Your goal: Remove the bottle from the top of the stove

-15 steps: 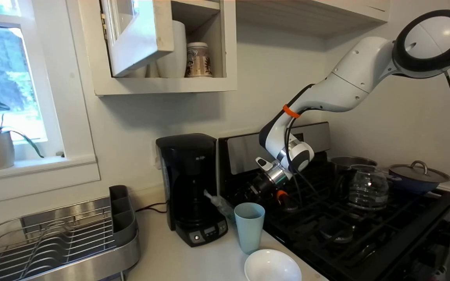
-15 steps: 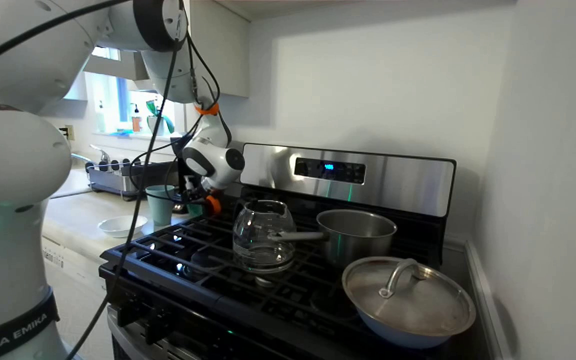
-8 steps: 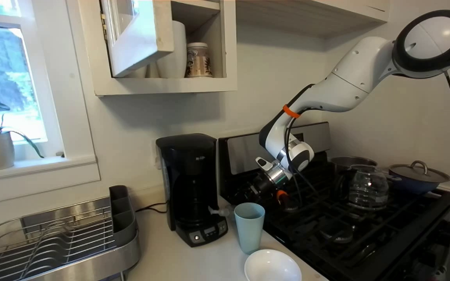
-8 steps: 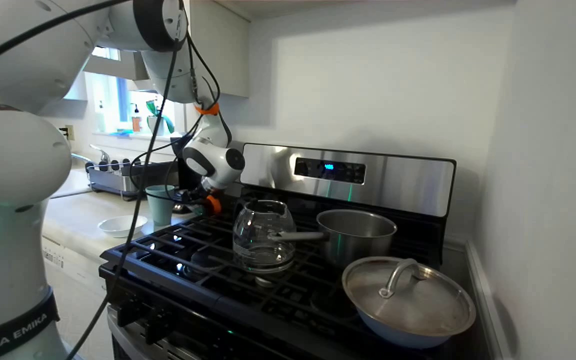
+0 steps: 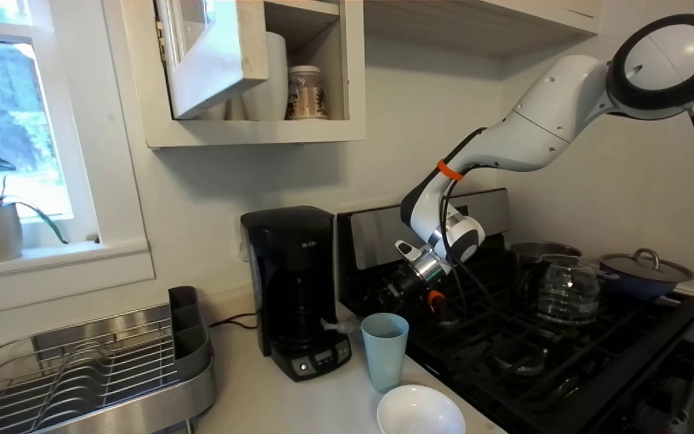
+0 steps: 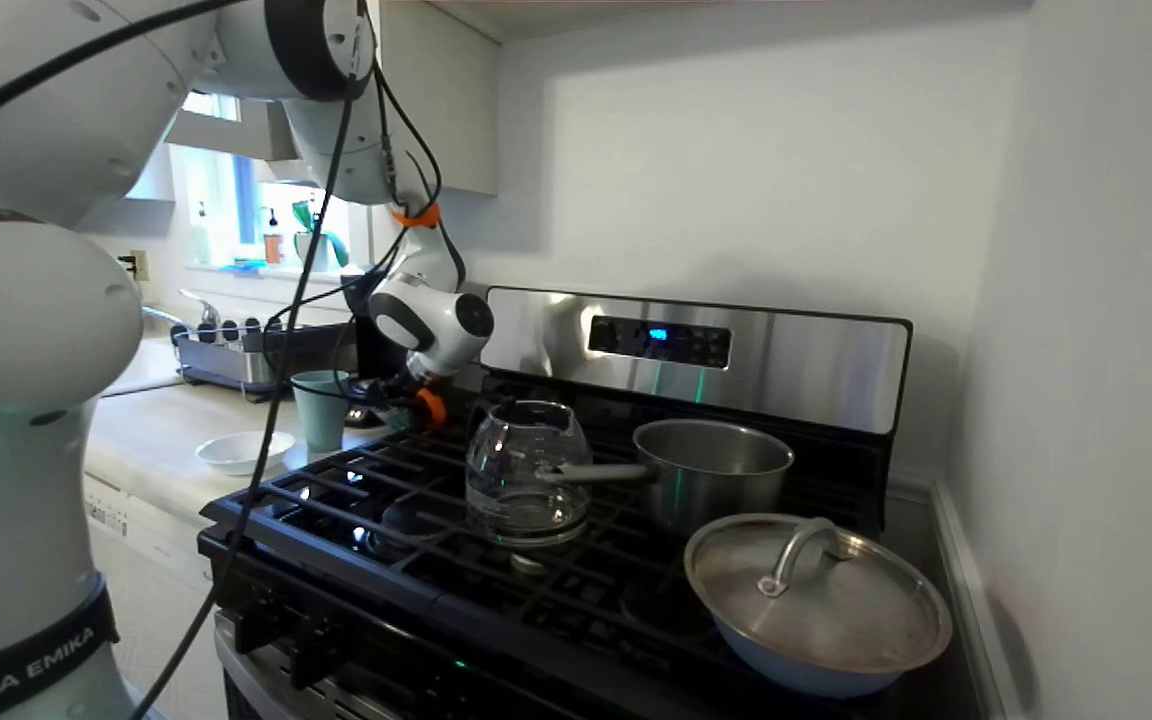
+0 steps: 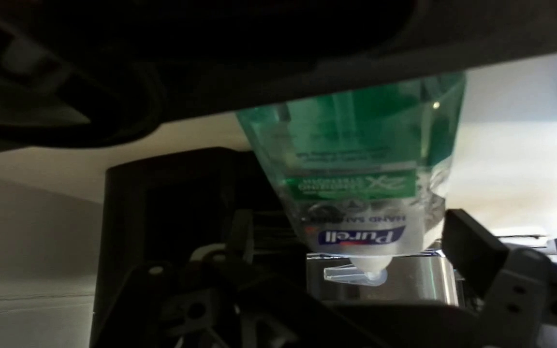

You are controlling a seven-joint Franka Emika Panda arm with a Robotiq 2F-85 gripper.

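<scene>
The bottle [image 7: 356,183], clear green with a Purell label and a white pump, fills the middle of the wrist view, which is upside down. It lies on its side on the pale counter; its base is hidden behind the gripper body. My gripper [image 7: 358,237] is open around it, one finger on each side; the left one stands apart and the right one is very near its edge. In an exterior view only the bottle's pump [image 5: 340,327] shows, between coffee maker and cup, while my gripper [image 5: 378,298] hangs just right of it. The stove [image 5: 522,361] lies to the right.
A light blue cup [image 5: 385,352] and a white bowl [image 5: 420,411] stand close by on the counter. Behind the bottle is a black coffee maker [image 5: 293,283]. The stove bears a glass kettle [image 6: 528,470], a steel pot [image 6: 714,475] and a lidded pan [image 6: 816,600].
One second ago the bottle leaned, its pump higher and farther left; by half a second ago it had dropped and lay on its side beside the coffee maker. Since then the arm has shifted only slightly.
</scene>
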